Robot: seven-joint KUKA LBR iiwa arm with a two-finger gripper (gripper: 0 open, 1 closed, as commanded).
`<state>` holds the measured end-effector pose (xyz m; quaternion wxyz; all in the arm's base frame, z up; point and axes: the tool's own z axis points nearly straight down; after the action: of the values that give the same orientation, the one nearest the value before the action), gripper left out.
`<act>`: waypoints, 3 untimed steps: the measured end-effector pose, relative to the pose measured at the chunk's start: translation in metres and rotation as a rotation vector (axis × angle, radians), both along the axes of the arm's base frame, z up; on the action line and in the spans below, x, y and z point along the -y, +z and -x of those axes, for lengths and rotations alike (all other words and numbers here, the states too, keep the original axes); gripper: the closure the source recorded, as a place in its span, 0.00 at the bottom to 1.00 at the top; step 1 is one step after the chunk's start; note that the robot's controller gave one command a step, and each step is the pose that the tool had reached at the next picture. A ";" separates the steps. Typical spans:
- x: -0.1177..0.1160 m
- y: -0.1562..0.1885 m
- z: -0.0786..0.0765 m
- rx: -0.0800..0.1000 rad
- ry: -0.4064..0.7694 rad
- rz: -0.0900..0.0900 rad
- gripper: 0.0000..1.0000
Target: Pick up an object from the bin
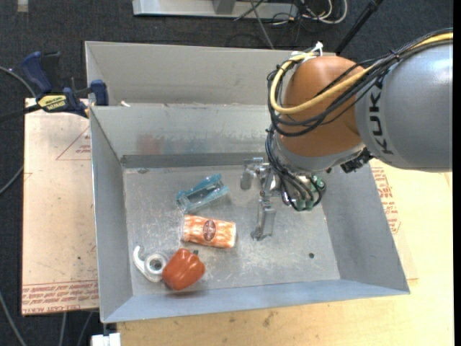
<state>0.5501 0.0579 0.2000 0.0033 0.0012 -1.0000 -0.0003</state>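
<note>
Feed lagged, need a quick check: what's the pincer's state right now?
Pincer: open or closed cannot be told; it hangs over the bin floor, right of the orange-and-white packet.

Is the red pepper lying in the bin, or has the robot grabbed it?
In the bin. The red pepper lies on its floor beside a white tape roll; the gripper is apart, to its right.

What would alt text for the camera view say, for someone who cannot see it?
A robot arm's gripper reaches down into a grey metal bin, over bare floor just right of an orange-and-white packet. Further left lie a bluish clear packet, a red-orange pepper and a white tape roll.
</note>
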 end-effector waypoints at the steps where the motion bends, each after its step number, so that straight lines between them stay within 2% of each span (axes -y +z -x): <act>1: 0.000 0.005 -0.001 0.008 -0.002 -0.001 0.00; 2: -0.029 -0.052 0.005 0.010 -0.052 -0.001 0.00; 3: -0.047 -0.063 -0.037 0.010 0.217 -0.001 0.00</act>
<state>0.5870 0.1044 0.1369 -0.0016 0.1096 -0.9940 -0.0005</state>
